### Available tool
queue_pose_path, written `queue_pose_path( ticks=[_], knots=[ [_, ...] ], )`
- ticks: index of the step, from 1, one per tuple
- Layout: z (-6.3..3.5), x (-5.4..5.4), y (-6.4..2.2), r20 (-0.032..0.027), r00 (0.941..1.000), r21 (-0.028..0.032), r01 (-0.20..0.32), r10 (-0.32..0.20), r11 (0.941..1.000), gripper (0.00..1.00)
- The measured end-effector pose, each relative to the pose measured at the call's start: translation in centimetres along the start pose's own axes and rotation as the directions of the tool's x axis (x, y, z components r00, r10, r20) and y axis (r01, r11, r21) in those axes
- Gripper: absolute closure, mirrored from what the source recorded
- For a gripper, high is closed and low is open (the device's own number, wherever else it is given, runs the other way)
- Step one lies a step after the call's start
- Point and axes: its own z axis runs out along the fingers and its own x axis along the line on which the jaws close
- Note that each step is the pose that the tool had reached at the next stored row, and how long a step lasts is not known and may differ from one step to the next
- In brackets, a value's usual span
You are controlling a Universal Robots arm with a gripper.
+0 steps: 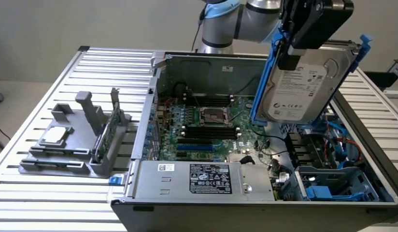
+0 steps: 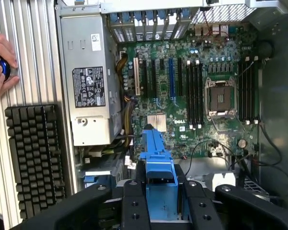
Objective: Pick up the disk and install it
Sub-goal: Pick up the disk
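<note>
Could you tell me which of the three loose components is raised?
The blue-framed silver-grey hard drive, held by the pincer; the square silver chip and upright grey card sit on the grey tray.

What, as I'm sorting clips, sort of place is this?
Probably a robotics lab bench for computer assembly: an open grey metal desktop case lies on a slatted aluminium table, and a black robot tool grips a silver hard drive in a blue plastic carrier above it.

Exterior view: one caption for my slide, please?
Gripper holding the blue-framed disk above the open computer case, not yet installed.
</note>
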Motion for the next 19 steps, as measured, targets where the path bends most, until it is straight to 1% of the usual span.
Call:
queue_pose_path(
  ticks=[5,10,19],
  knots=[
    [0.04,1.1,-1.63,-0.0001,1.0,0.0001,0.0,0.0,1.0,0.67],
    [0.08,2.4,-3.13,0.0,1.0,0.0001,0.0,0.0,1.0,0.67],
    [0.01,4.8,-5.48,0.0,1.0,0.0001,0.0,0.0,1.0,0.67]
  ],
)
